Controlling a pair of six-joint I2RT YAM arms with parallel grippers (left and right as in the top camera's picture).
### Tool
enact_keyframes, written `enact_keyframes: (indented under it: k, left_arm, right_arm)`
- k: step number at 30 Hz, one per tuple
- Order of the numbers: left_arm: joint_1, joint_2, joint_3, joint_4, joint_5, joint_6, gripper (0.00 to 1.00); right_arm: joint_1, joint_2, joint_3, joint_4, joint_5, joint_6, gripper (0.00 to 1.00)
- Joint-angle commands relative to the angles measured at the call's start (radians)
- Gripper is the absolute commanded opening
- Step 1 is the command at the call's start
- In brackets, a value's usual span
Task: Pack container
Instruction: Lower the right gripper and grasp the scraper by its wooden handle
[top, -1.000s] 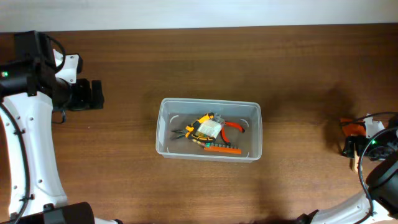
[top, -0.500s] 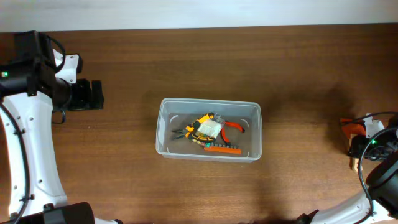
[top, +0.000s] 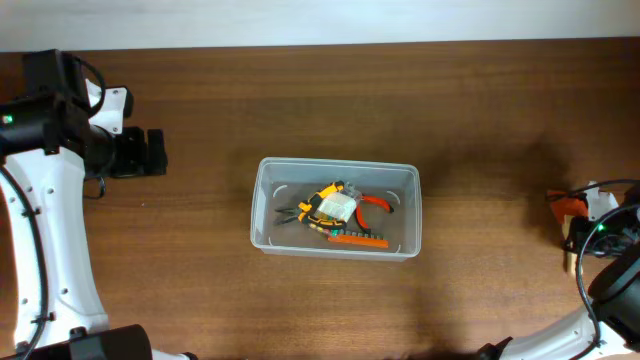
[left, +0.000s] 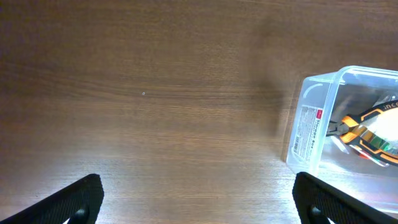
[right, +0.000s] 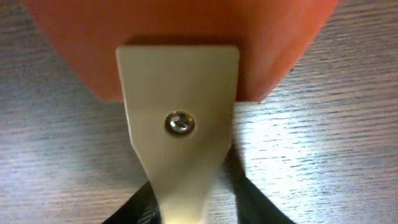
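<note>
At the table (top: 480, 120) edge, the right gripper (right: 196, 208) is straddling the beige handle (right: 177, 93), part-open, hold unclear, needing a centred squeeze.

Robotics lab tabletop setup, wood-grain table (top: 480, 100), white robot arm (top: 50, 240)

Bare brown wooden table (top: 470, 120) surrounds the clear rectangular plastic container (top: 266, 205) on every side, so it can be approached from any direction. Its top stands open, but a pile of orange and yellow hand tools (top: 338, 212) fills the middle. An orange piece with a beige screwed-on tab (right: 180, 25) crowds the table's right edge.
</note>
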Motion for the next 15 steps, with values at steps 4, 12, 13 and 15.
enact_keyframes:
  k: [4,12,13,15]
  left_arm:
    - [-0.002,0.005,0.011,0.003,0.011,-0.013,0.99]
    - [-0.002,0.005,0.011,0.003,0.011,-0.013,0.99]
    - [-0.002,0.005,0.011,0.003,0.011,-0.013,0.99]
    - [-0.002,0.005,0.011,0.002,0.011,-0.013,0.99]
  right_arm:
    - [0.007,0.011,-0.025,0.019,0.006,0.005,0.28]
    - [0.007,0.011,-0.025,0.019,0.006,0.005,0.17]
    - [0.007,0.011,-0.025,0.019,0.006,0.005,0.17]
    - [0.007,0.011,-0.025,0.019,0.006,0.005,0.15]
